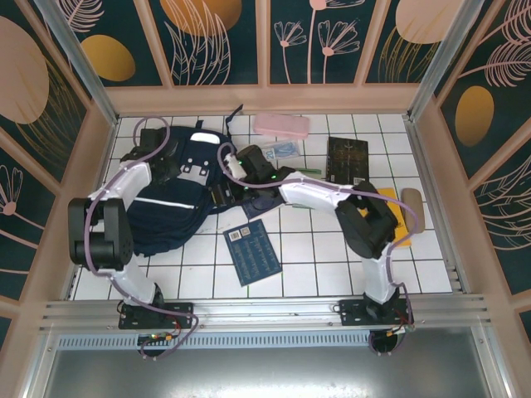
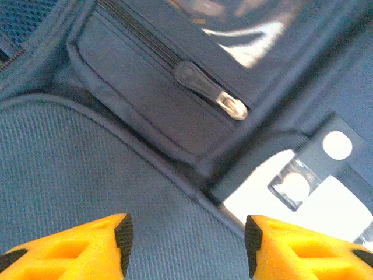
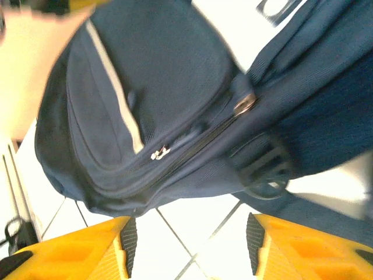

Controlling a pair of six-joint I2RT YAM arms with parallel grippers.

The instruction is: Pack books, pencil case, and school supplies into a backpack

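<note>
We see the backpack [image 1: 166,207] lying on the left of the tiled table [image 1: 315,265], with both arms reaching to it. The left gripper [image 2: 186,239] hangs over its fabric near a zip pull [image 2: 230,105], fingers apart and holding nothing. The right gripper [image 3: 186,242] is likewise spread and bare, over white tile just beside the backpack's zipped front. Two navy books lie on the table near the backpack. The brown book [image 1: 347,159], the pencil case [image 1: 280,124] and the clear packet [image 1: 282,150] lie further back, outside the backpack.
</note>
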